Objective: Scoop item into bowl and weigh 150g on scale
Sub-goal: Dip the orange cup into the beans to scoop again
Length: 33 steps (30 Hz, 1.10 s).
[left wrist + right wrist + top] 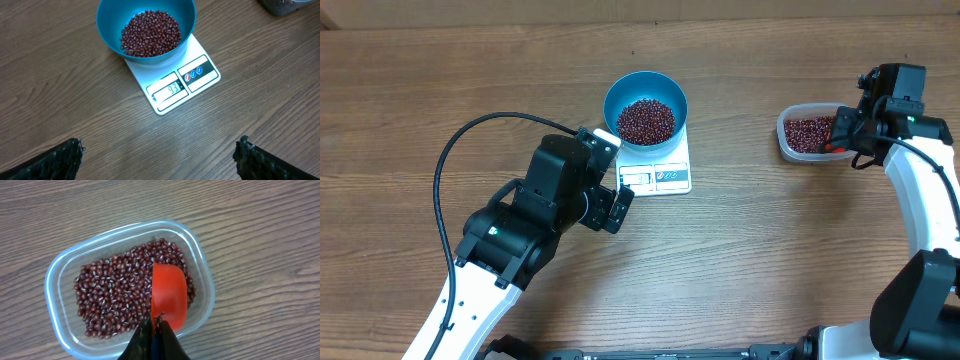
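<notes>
Partly done: beans (646, 120) sit in the bowl (612, 100) on the scale (670, 178) near the table's (770, 260) far edge, its display (172, 90) seemingly reading 93, so more scooping remains; the right gripper (152, 325) pinches the red scoop (169, 297) in the tub (60, 280), while the left gripper (160, 157) hangs spread and empty.

Robot lab setup: wood-grain table (770, 260), left arm (520, 228), right arm (926, 195), loose black cable (438, 188), kitchen scale (666, 178) staged.
</notes>
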### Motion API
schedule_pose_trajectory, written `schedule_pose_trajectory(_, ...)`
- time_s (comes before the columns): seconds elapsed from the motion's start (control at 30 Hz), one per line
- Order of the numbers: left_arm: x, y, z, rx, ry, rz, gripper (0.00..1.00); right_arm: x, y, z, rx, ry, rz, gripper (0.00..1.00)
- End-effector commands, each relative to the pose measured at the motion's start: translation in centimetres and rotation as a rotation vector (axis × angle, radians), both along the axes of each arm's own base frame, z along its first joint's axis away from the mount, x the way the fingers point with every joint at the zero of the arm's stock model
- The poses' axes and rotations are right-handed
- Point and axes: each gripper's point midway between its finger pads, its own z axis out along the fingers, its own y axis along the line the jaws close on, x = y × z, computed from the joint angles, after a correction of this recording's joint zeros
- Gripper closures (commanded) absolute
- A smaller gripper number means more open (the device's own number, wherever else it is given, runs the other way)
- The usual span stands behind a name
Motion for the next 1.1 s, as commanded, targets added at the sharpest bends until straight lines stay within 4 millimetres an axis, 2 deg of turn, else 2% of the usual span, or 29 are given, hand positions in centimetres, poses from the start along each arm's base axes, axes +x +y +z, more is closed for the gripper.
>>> schedule_pose_trajectory(0.0,0.0,-0.1,0.8,-0.011,-0.021,-0.015,0.00,0.0,-0.7,0.0,-0.042,0.005,-0.014,0.96)
schedule_pose_trajectory(0.23,0.0,-0.1,0.9,-0.012,-0.022,-0.015,0.00,0.6,-0.5,-0.4,-0.025,-0.010,-0.002,0.96)
schedule_pose_trajectory(0.37,0.1,-0.1,0.9,-0.012,-0.021,-0.015,0.00,0.8,-0.3,-1.6,-0.009,0.014,0.004,0.96)
schedule_pose_trajectory(0.47,0.0,-0.1,0.9,-0.012,-0.021,-0.015,0.00,1.1,0.1,-3.8,0.010,0.056,0.015,0.96)
schedule_pose_trajectory(0.6,0.0,-0.1,0.9,-0.012,-0.022,-0.015,0.00,1.6,1.5,-5.1,0.069,0.065,0.053,0.96)
schedule_pose_trajectory(0.7,0.0,-0.1,0.9,-0.012,-0.021,-0.015,0.00,2.4,2.8,-4.7,0.132,0.027,0.094,0.96)
schedule_pose_trajectory(1.07,0.0,-0.1,0.9,-0.012,-0.022,-0.015,0.00,2.9,5.8,-4.1,0.287,-0.017,0.182,0.96)
